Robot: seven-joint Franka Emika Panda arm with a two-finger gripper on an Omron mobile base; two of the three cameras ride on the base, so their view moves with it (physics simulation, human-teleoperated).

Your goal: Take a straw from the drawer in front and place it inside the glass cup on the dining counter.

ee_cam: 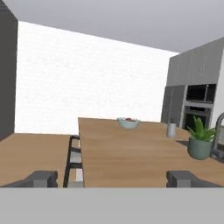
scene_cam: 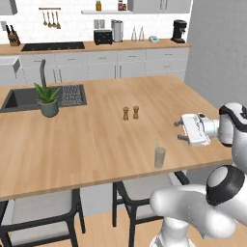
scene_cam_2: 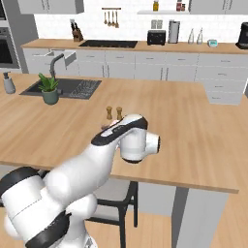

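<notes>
While the left base view shows the straw (scene_cam: 156, 144) standing in the glass cup (scene_cam: 159, 157) on the tabletop (scene_cam: 96, 140), the right base view hides both behind the arm. Just right of the cup, the end effector (scene_cam: 179, 130) gapes wide, holding nothing.

The glass cup (scene_cam: 159, 157) is a small translucent greyish tumbler, upright on the dining counter (scene_cam: 96, 140), a large light-wood top, near its front edge at roughly 5 o'clock in the left base view. The straw (scene_cam: 156, 144), thin and pale, stands inside the cup, projecting above its rim.
</notes>
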